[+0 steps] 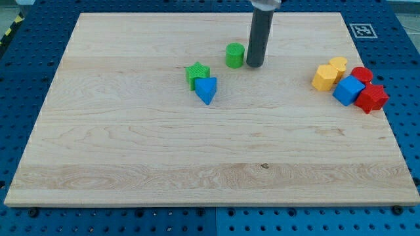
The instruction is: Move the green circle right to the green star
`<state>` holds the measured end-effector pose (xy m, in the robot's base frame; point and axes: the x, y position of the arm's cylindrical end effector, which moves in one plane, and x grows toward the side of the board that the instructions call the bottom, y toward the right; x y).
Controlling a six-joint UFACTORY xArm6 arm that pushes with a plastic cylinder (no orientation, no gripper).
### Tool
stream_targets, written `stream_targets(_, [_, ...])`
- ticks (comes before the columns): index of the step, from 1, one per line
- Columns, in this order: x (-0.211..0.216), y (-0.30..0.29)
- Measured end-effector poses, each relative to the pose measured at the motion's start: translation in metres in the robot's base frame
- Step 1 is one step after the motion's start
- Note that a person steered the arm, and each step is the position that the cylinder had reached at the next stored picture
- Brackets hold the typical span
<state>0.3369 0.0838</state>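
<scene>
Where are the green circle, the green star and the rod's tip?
green circle (235,55), camera view, on its top face.
green star (196,72), camera view, on its top face.
my tip (254,65), camera view, at the rod's very end, just right of the circle.

Blue triangle (206,89); clustered yellow (323,77), blue (348,90), red blocks (372,98) right.

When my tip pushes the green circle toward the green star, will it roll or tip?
Probably neither: the green circle stands squat on its flat end. It likely slides easily on the smooth wooden board. My tip sits at its right, so an off-centre push may deflect it.
</scene>
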Motion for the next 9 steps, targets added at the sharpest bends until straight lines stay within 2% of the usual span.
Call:
stream_targets(1, [-0.031,-0.007])
stream_targets(2, [-0.034,-0.042])
stream_targets(4, [0.037,-0.075])
stream_targets(5, [0.019,-0.084])
stream_targets(6, [-0.010,-0.064])
stream_targets(7, [-0.016,-0.003])
stream_targets(8, [0.005,0.019])
stream_targets(9, [0.032,-0.010])
